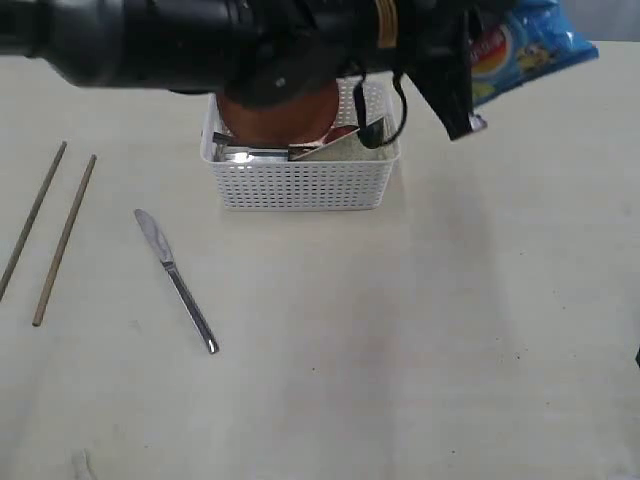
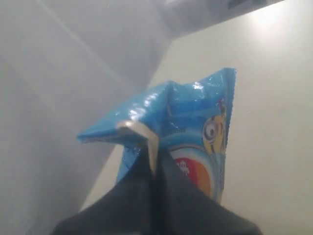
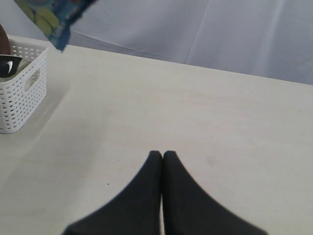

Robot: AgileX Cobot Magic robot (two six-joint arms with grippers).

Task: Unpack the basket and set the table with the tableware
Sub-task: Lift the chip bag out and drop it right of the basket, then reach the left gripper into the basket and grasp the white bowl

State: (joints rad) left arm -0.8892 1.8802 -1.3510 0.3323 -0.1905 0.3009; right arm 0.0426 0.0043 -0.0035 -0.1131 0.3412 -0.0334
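the left gripper (image 2: 152, 164) clamps the blue chip bag (image 1: 535, 45) at the exterior view's upper right. the right gripper (image 3: 163, 157) has its fingers together, empty. the basket (image 1: 300, 185) sits upper centre on the table (image 1: 450, 350), with the plate (image 1: 280, 118) inside.

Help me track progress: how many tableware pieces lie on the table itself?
3: two thin wooden chopsticks at the left of the pale cream tabletop, one steel knife right of them. More sit partly hidden in the white lattice basket.

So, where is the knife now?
In the exterior view the knife lies on the table, left of centre, right of the chopsticks and left of the basket, touching neither.
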